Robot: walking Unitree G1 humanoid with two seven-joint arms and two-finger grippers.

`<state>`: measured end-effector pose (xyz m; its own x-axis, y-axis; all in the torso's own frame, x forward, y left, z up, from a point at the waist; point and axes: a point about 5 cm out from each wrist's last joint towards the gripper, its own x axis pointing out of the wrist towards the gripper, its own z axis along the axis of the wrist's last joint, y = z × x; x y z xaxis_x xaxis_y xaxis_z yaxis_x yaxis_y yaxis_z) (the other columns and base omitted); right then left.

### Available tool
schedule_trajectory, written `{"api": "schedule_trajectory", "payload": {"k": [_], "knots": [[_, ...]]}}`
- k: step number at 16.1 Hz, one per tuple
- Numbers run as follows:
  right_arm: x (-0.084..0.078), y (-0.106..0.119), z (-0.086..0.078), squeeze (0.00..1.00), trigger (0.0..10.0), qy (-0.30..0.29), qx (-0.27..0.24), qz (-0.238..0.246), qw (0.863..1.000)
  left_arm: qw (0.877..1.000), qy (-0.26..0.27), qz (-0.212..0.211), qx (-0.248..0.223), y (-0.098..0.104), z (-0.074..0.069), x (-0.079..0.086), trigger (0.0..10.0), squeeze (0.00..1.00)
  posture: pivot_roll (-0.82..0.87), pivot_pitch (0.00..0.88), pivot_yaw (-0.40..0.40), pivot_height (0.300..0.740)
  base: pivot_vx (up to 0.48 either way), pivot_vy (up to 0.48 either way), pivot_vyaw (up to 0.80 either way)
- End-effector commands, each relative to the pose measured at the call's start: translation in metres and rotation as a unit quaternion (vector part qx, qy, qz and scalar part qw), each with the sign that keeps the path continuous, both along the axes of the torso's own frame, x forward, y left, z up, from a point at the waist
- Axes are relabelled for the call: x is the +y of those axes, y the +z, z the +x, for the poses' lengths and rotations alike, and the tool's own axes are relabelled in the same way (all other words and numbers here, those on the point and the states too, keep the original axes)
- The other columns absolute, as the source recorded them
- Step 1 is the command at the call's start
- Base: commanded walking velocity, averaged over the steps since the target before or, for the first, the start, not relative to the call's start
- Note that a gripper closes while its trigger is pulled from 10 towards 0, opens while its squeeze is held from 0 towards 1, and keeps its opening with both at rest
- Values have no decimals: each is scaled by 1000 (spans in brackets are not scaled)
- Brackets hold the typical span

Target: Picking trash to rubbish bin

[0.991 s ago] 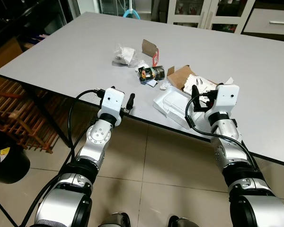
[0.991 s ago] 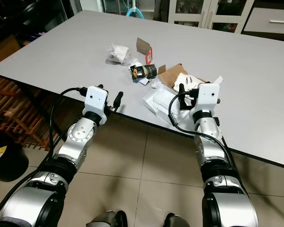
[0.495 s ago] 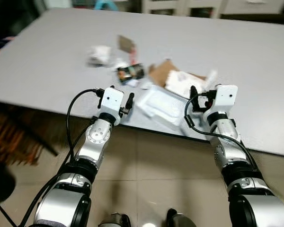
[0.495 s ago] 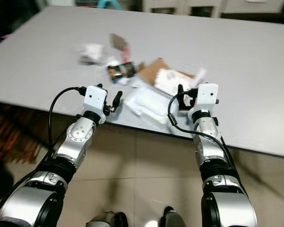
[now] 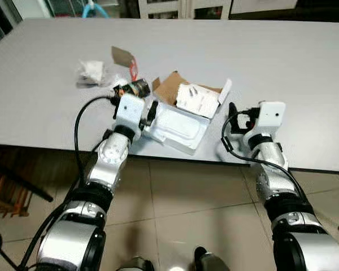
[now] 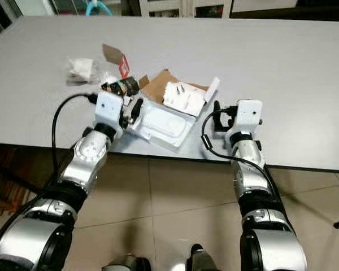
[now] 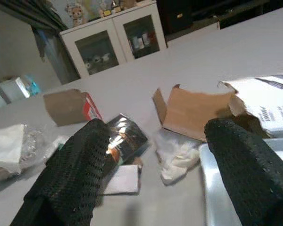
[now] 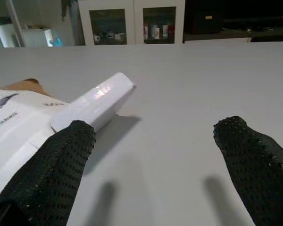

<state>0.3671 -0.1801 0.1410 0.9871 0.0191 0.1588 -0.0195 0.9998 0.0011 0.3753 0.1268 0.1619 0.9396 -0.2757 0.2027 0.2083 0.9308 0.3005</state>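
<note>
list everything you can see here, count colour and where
table: one, grey, spans the scene
white tray: one, near table edge, beside left gripper
brown cardboard box: one, open, behind the tray
white printed packet: one, on the box
dark shiny can: one, left of the box
cardboard piece with red: one, behind the can
crumpled white wrapper: one, far left
cabinet: one, white, glass doors, behind table
left gripper: black fingers, open, at the tray
right gripper: black fingers, open, over bare table
</note>
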Motion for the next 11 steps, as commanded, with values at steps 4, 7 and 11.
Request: {"api": "schedule_trajectory", "payload": {"k": [4, 7, 11], "knots": [[2, -4, 1, 0, 10000, 26, 25, 17, 999, 999, -24, -6, 32, -4, 1, 6, 10000, 0, -9, 138, 64, 740, 0, 0, 0], [-1, -3, 3, 0, 10000, 39, 39, 66, 996, 997, -46, -5, 56, -11, 0, 5, 10000, 0, -12, 138, 65, 740, 0, 0, 0], [-2, -1, 3, 0, 10000, 63, 46, 96, 992, 994, -68, -49, 71, -8, 3, 6, 10000, 0, -16, 135, 64, 740, 0, 0, 0]]}}
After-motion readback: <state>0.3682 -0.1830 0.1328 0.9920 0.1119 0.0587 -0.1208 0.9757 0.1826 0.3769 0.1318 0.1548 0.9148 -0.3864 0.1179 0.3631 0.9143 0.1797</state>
